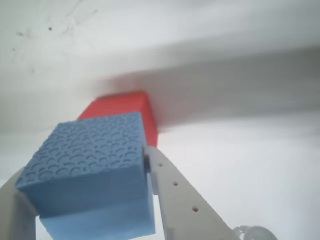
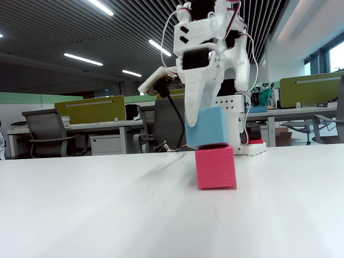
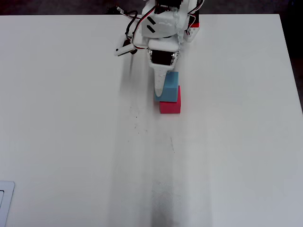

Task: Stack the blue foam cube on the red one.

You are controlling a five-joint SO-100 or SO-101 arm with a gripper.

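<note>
Gripper: clamped on the blue cube, one pale finger pressed to its right face, the other at its lower left corner, in the wrist view.
Blue cube, wrist view: filled the lower left of the picture, pebbled top face up, held between the two fingers.
Red cube, wrist view: just behind and partly hidden by the blue cube, only its top and a strip of its right side seen; sat on the white table.
Gripper, fixed view: came down from the white arm, tapered finger laid over the left part of the blue cube's front.
Blue cube, fixed view: slightly tilted, its lower edge at the top of the red cube; shifted a little to the left of it; contact or a thin gap, not clear.
Red cube, fixed view: flat on the table, upright.
Backdrop, fixed view: office desks and chairs behind the table.
Gripper, overhead view: pointed down the picture from the arm at the table's top edge.
Blue cube, overhead view: overlapped the upper part of the red cube, partly covered by the finger.
Red cube, overhead view: lower half bare, on the table.
</note>
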